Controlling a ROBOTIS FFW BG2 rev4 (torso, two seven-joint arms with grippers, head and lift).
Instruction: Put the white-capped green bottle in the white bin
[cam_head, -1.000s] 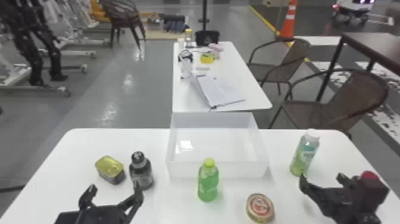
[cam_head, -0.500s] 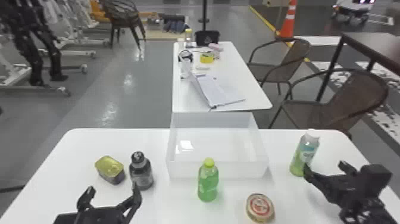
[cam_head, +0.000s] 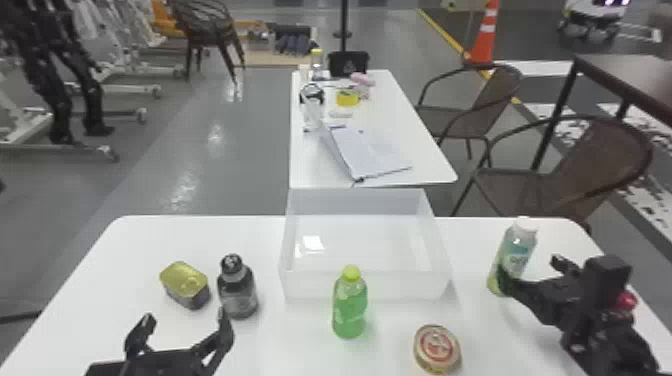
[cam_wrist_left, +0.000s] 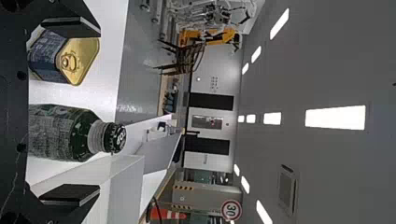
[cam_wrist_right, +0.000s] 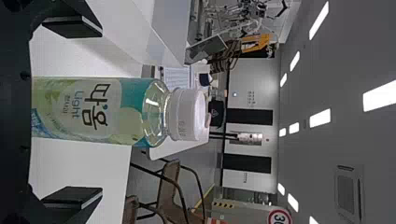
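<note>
The white-capped green bottle (cam_head: 513, 255) stands upright on the table, right of the white bin (cam_head: 367, 287). My right gripper (cam_head: 531, 270) is open at the bottle's near right side, one finger in front of its lower part. In the right wrist view the bottle (cam_wrist_right: 93, 111) lies between the spread fingers of the right gripper (cam_wrist_right: 72, 114), with space on both sides of it. My left gripper (cam_head: 182, 327) is parked open at the front left of the table; in its wrist view the left gripper (cam_wrist_left: 70, 112) has a dark bottle (cam_wrist_left: 65, 133) and a tin beyond its fingers.
A green bottle with a yellow-green cap (cam_head: 350, 305) stands before the bin's front wall, and a round tin (cam_head: 437, 348) lies to its right. On the left are a gold-lidded tin (cam_head: 184, 284) and the dark bottle (cam_head: 237, 290). A second table (cam_head: 425, 160) stands behind.
My right gripper has moved forward and up in the head view, closer around the white-capped bottle. The left arm and the objects on the table have stayed essentially where they were.
</note>
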